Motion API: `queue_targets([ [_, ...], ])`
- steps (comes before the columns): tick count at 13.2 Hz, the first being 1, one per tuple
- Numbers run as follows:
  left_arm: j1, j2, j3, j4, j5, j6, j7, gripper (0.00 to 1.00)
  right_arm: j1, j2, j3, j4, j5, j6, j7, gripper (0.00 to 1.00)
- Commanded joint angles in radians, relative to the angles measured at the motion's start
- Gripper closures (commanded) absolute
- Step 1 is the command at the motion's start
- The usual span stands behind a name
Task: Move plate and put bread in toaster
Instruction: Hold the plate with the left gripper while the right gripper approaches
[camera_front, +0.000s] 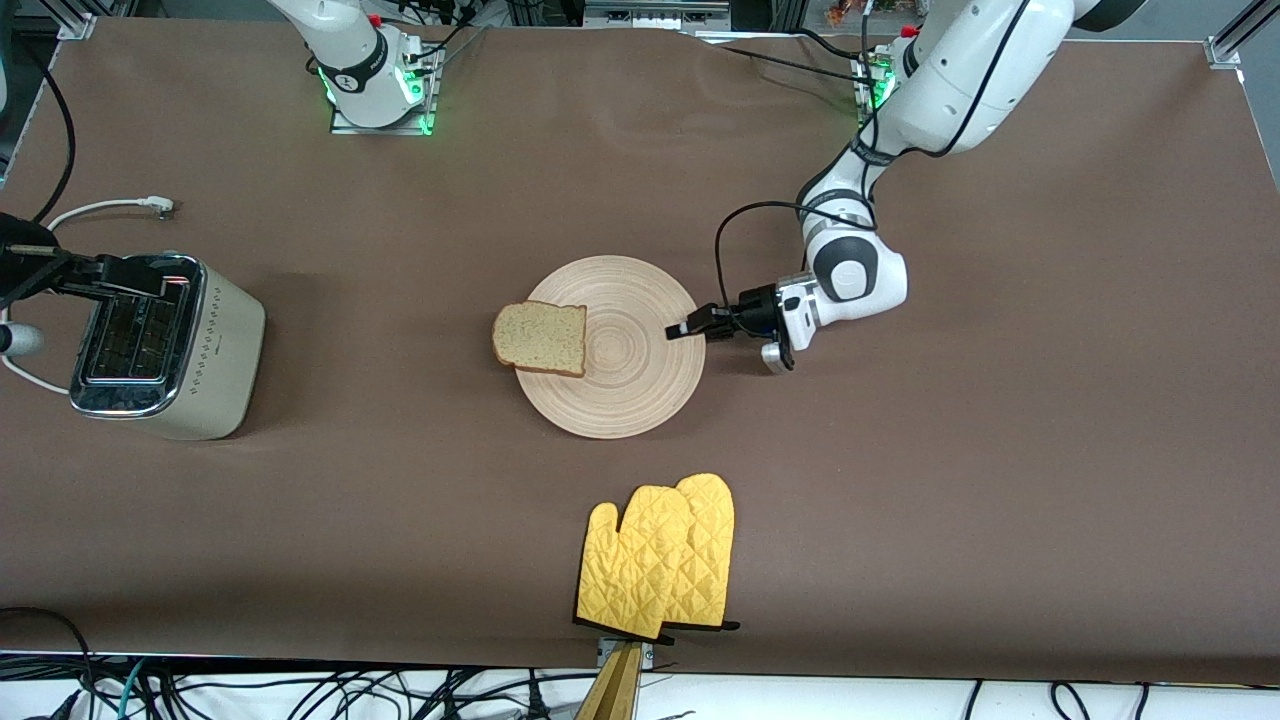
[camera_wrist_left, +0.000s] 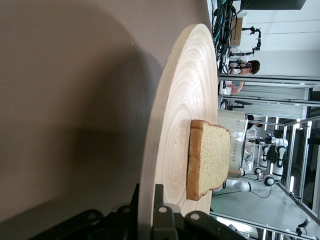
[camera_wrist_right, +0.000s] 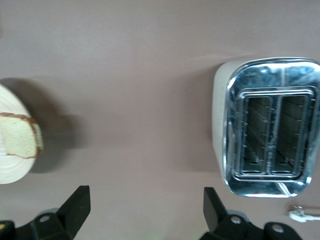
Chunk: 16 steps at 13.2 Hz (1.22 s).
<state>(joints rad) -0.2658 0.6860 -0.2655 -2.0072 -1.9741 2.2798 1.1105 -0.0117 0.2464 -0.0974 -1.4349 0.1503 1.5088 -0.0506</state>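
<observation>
Plate: we see it mid-desk, bread lying on its edge toward the toaster.
Left claw: we see it clenched on the plate's rim.
Right claw: we see it spread wide, holding nothing, up beside the toaster.

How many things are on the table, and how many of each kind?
Plate: 1
Bread: 1
Toaster: 1
Yellow oven mitts: 2
Total: 5
</observation>
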Motion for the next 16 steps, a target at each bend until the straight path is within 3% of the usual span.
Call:
queue_targets([
  [1, -0.029, 0.036, 0.014, 0.060, -0.055, -0.013, 0.029, 1.00, -0.008, 0.013, 0.004, -0.021, 0.089, 0.028, 0.008, 0.00],
  [3, -0.036, 0.049, 0.017, 0.071, -0.063, -0.013, 0.032, 1.00, -0.010, 0.017, 0.004, -0.067, 0.176, 0.069, 0.008, 0.00],
  [12, -0.038, 0.072, 0.043, 0.076, -0.061, -0.013, 0.060, 1.00, -0.002, 0.036, 0.013, -0.228, 0.409, 0.226, 0.006, 0.00],
  [16, -0.036, 0.061, 0.045, 0.076, -0.061, -0.013, 0.048, 0.71, -0.002, 0.053, 0.013, -0.271, 0.529, 0.229, -0.005, 0.00],
])
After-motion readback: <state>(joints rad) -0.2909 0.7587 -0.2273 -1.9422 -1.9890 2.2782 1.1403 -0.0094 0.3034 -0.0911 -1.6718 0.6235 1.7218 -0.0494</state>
